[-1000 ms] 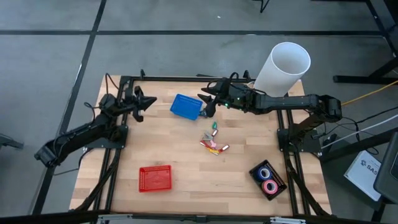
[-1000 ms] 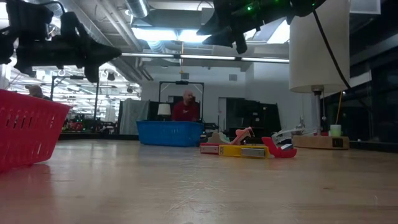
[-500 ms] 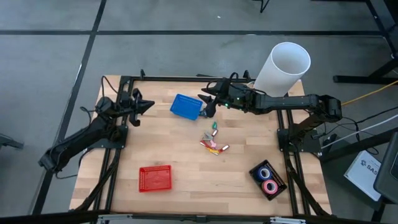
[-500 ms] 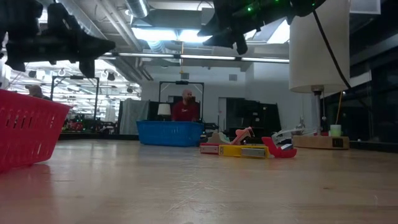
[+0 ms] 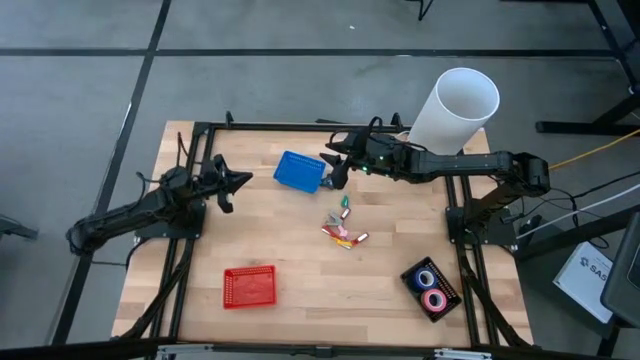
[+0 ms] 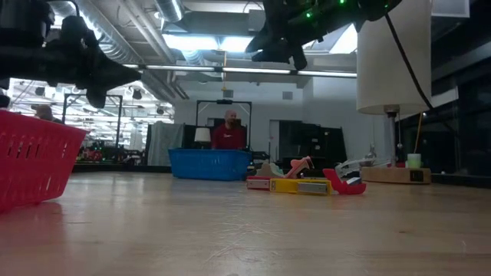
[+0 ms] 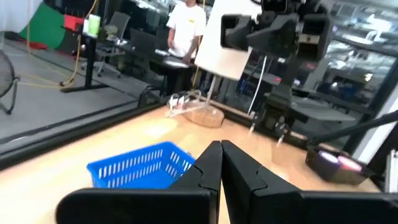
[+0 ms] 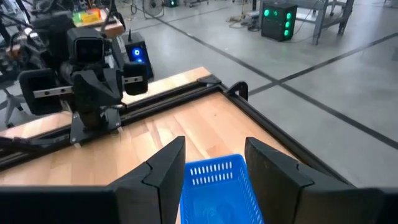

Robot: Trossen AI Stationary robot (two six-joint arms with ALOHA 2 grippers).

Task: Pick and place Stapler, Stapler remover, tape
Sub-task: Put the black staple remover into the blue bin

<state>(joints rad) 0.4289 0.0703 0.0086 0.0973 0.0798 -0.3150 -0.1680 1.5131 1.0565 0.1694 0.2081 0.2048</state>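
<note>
**High view: both arms up, the small things not yet touched**

High view first, from the left side across. The left claw [image 5: 232, 183] hangs over bare wood at the left part of the surface [image 5: 300, 290], well apart from every task item. Its wrist view shows the two dark fingers [image 7: 208, 168] pressed together with nothing between them, so I judge this arm is only waiting or travelling.

Below it, near the front edge, sits a red basket [image 5: 249, 286], which looks empty from above. Further along, toward the back edge, is a blue basket [image 5: 299, 171]. Both baskets stand away from the pile, presumably as drop-off places, though which item belongs in which I cannot say.

The right claw [image 5: 333, 170] hovers just beside the blue basket's right edge. Its wrist view looks down at a slant on the basket, the fingers [image 8: 165, 165] part open and holding nothing. That reads to me as a claw heading for a pick, not one parked above a drop point.

At mid-surface lies the cluster of small items [image 5: 342, 228], pink, red, yellow and green pieces lying close together; the stapler and the stapler remover should be among them, but I cannot pick either out with certainty. The tape [image 5: 431, 287], a blue roll and a pink roll, sits in a dark tray [image 5: 447, 291] at the front right corner, well apart from both claws. A tall white cylinder [image 5: 452, 108] stands at the back right.
</note>
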